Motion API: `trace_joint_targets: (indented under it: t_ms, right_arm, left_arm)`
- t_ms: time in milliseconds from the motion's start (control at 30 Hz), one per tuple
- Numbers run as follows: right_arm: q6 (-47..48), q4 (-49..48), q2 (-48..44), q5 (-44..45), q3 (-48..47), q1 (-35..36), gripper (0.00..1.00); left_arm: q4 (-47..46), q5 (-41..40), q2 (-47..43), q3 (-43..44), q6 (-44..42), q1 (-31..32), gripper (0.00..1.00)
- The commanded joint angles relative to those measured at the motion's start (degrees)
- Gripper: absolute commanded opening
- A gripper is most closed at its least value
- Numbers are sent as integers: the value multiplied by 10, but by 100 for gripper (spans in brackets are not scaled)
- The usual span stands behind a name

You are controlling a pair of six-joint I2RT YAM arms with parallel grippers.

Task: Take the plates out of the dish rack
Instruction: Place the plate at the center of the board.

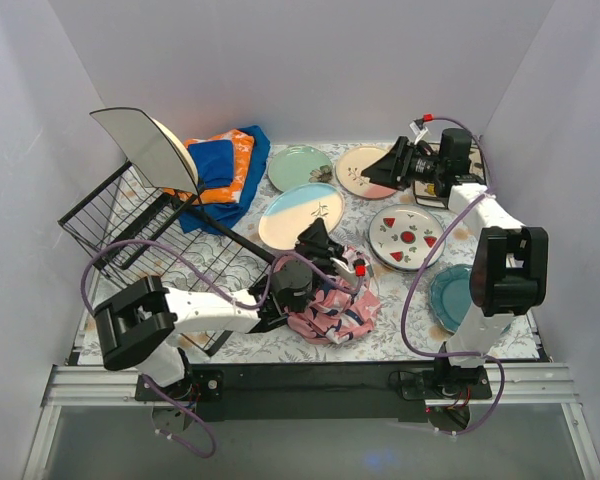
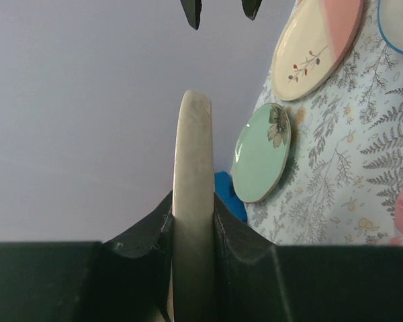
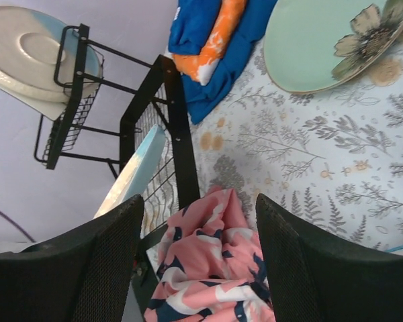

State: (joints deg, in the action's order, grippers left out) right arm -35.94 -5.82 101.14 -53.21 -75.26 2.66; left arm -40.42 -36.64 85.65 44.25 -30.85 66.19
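1. Cream-and-blue plate [image 1: 302,215]: out of the dish rack [image 1: 130,225], held tilted over the table [image 1: 385,342], between the rack's near corner and the pink cloth [image 1: 330,305]. I cannot tell whether its low edge touches the table.
2. My left jaws pinch its rim. The left wrist view shows the rim edge-on and seated squarely in the pinch.
3. My right jaws are spread and hold nothing, above the cream-and-pink plate [image 1: 365,172].
4. Judgement: the step in hand is passing this plate to my right jaws. Bring the free edge between my right jaws first, then close them on it. Hold the pinch until the right jaws carry the weight.
5. Keep clear of the mint green plate [image 1: 298,167] just beyond.
6. Not yet unloaded: the cream square plate [image 1: 145,145], upright at the rack's far corner.
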Motion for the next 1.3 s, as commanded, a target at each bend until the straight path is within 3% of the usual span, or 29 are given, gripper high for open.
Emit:
trace_joint_targets:
  t_ms: [0,167,333,533,867,1133,1267]
  right_arm:
    - [-45,-27,-14,-48,32,0,73]
    - [-37,-25,-35,-44,76,16,73]
    - [-35,-27,-48,-39,97,17,73]
    - [-30,-27,-57,-57,103,24,72]
    - [-10,-27,-92,-91,151,52,69]
    - [-49,-25,-99,-35,97,38,70]
    - [-58,-23,-123,34,79,36,70]
  left_arm:
    - [-220,10,33,-6,-146,21,0]
    - [-357,-4,117,-9,-254,46,0]
    - [-329,12,110,-21,-236,55,0]
    - [-378,18,132,-24,-280,61,0]
    - [-419,29,162,-17,-284,61,0]
    - [-433,23,168,-27,-272,61,0]
    - [-445,20,169,-14,-271,60,0]
